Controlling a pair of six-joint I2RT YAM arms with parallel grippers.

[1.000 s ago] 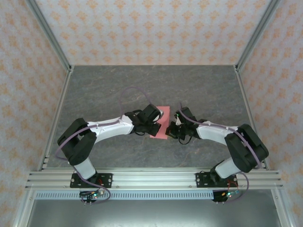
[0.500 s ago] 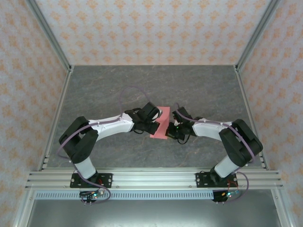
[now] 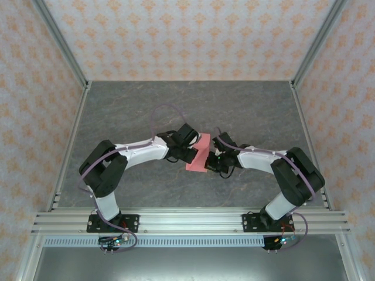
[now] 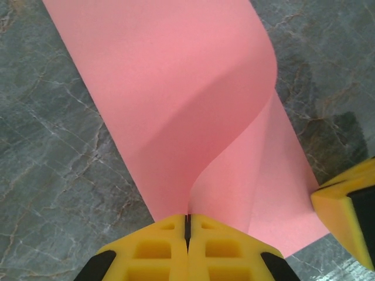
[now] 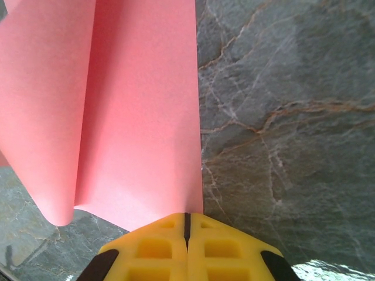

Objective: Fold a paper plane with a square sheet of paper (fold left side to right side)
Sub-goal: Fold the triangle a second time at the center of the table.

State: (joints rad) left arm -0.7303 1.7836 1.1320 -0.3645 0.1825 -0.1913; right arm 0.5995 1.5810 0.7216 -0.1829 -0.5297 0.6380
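Overhead: the square sheet of paper [image 3: 198,159] lies on the table [image 3: 146,105], partly folded over, between both arms' tips.

Left wrist: the left gripper [image 4: 187,225] is closed, pinching the sheet's lifted, curling edge.

Right wrist: the right gripper [image 5: 187,222] is closed too — clamped on the sheet's near edge.

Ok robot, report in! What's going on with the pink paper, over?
Left gripper shut on the square sheet of paper, one side lifted and curling over. Right gripper shut, tips at the sheet's corner. Nothing blocking the fold, over.
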